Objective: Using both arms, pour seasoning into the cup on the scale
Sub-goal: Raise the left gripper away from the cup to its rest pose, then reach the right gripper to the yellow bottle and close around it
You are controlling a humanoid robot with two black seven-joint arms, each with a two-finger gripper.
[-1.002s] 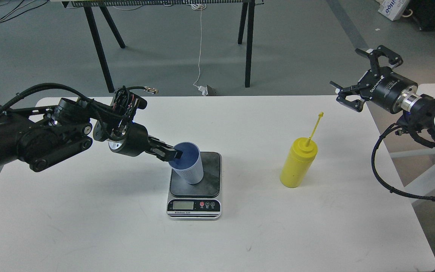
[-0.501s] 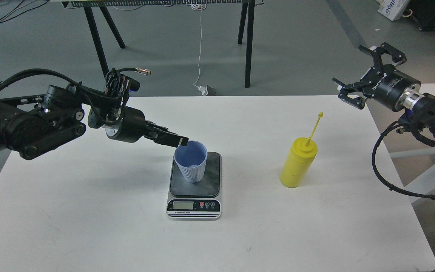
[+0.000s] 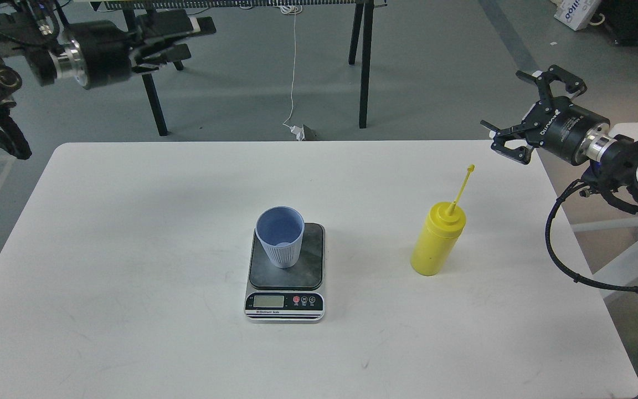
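Observation:
The light blue cup (image 3: 280, 237) stands upright and empty on the dark plate of the scale (image 3: 310, 265) at the middle of the white table (image 3: 130, 277). The yellow seasoning bottle (image 3: 437, 239) stands upright to the right of the scale, its cap strap sticking up. My left gripper (image 3: 196, 39) is open and empty, high at the far left, well away from the cup. My right gripper (image 3: 510, 108) is open and empty, above the table's far right corner, up and right of the bottle.
Black trestle legs (image 3: 364, 61) and a white cable (image 3: 294, 66) are on the floor beyond the table. A second white surface (image 3: 632, 132) lies at the right behind my right arm. The scale's display and buttons (image 3: 283, 301) face me.
My left gripper let go of the cup and rose far up and to the left. The cup went from tilted to upright on the scale. My right gripper shifted only slightly.

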